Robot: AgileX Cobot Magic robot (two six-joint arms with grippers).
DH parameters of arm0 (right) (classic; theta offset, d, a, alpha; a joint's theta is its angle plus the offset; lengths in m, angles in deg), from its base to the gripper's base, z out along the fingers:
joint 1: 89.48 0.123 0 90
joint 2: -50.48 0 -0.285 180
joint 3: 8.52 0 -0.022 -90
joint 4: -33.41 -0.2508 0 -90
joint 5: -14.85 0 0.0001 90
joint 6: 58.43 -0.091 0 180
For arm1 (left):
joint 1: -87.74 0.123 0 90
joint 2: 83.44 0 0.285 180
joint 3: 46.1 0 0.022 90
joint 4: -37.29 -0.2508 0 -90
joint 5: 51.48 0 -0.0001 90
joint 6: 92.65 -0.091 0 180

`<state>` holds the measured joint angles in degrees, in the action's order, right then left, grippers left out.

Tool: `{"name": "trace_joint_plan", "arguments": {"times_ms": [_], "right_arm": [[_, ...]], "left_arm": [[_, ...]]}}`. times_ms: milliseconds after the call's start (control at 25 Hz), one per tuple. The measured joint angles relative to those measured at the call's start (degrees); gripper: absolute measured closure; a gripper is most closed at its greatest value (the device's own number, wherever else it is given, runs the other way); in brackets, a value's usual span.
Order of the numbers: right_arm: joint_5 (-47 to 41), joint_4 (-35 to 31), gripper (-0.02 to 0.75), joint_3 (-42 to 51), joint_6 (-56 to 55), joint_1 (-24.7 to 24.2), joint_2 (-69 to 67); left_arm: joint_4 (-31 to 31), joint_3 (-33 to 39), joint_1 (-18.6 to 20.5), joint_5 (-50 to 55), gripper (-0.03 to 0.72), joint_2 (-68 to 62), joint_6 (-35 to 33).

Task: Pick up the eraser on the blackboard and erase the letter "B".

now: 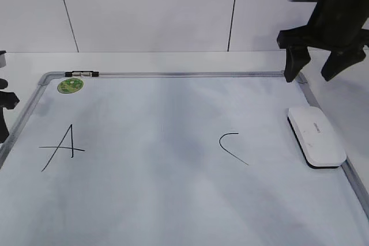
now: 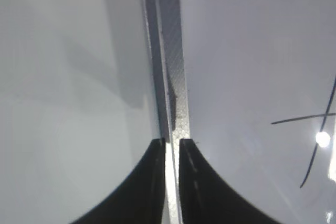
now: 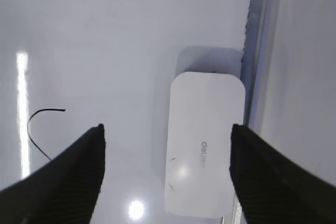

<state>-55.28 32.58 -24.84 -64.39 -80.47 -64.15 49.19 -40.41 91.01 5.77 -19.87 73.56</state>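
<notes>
Eraser (image 1: 316,136): white, glossy, rounded-rectangular block, dark underside showing as a thin line along its near edge; lying flat on the blackboard (image 1: 173,200) at the right side, long edge just beside the right frame rail. Small grey lettering on top, legible in part in the right wrist view (image 3: 205,158), not readable in the exterior view.

Blackboard: white dry-erase surface, faintly smeared grey, grey metal frame with rounded corners. On it: round green sticker (image 1: 70,85) at the far left corner, a small dark clip (image 1: 81,74) on the top rail beside it, black hand-drawn "A" (image 1: 62,147) at left, curved "C" (image 1: 232,147) right of centre. Between those two, only bare board; no letter "B" visible in any view.

Right gripper (image 1: 323,64): dark, hanging above the far right corner of the board, clear of the eraser. Jaws spread wide, holding nothing; in the right wrist view (image 3: 167,135) the eraser sits below, between the two fingers, with part of the "C" (image 3: 39,129) at left.

Left gripper (image 2: 171,141): in the left wrist view, jaws drawn nearly together, only a narrow slit between, over the left frame rail (image 2: 170,77); possibly touching the rail, hard to tell. Strokes of the "A" (image 2: 315,129) at right. In the exterior view only a dark part at the left edge.
</notes>
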Motion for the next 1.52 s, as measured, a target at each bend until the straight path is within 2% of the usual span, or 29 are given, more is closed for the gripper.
{"name": "trace_joint_plan", "arguments": {"times_ms": [160, 400, 640, 840, 920, 1280, 1520], "right_arm": [[0.0, 0.0, 0.183, -1.1, 0.0, 0.0, 0.7], [-0.1, 0.0, 0.184, -1.2, 0.0, 0.0, 4.9], [-0.4, -1.0, 0.184, -1.2, 1.2, 0.0, 11.3], [-0.7, -3.0, 0.184, 1.8, 1.3, 0.0, 19.2], [-0.9, -4.3, 0.184, 4.5, 1.3, 0.0, 23.1], [-1.6, -4.9, 0.184, 18.4, 1.4, 0.0, 41.5], [-1.8, -4.7, 0.184, 26.7, 1.4, 0.0, 53.6]], "left_arm": [[-1.2, -3.5, 0.0, 4.2, 0.468, 0.0, 0.3], [-2.3, -8.8, 0.0, 11.0, 0.434, 0.0, 2.5], [-2.4, -9.2, 0.0, 11.6, 0.49, 1.8, 4.8], [-2.4, -9.0, 0.0, 12.2, 0.659, 6.5, 5.0], [-2.4, -8.0, 0.0, 12.1, 0.698, 8.8, 5.0], [-3.4, 3.7, 0.0, 12.4, 0.699, 22.6, 5.0], [-4.7, 7.3, 0.0, 12.7, 0.699, 32.7, 5.0]]}}
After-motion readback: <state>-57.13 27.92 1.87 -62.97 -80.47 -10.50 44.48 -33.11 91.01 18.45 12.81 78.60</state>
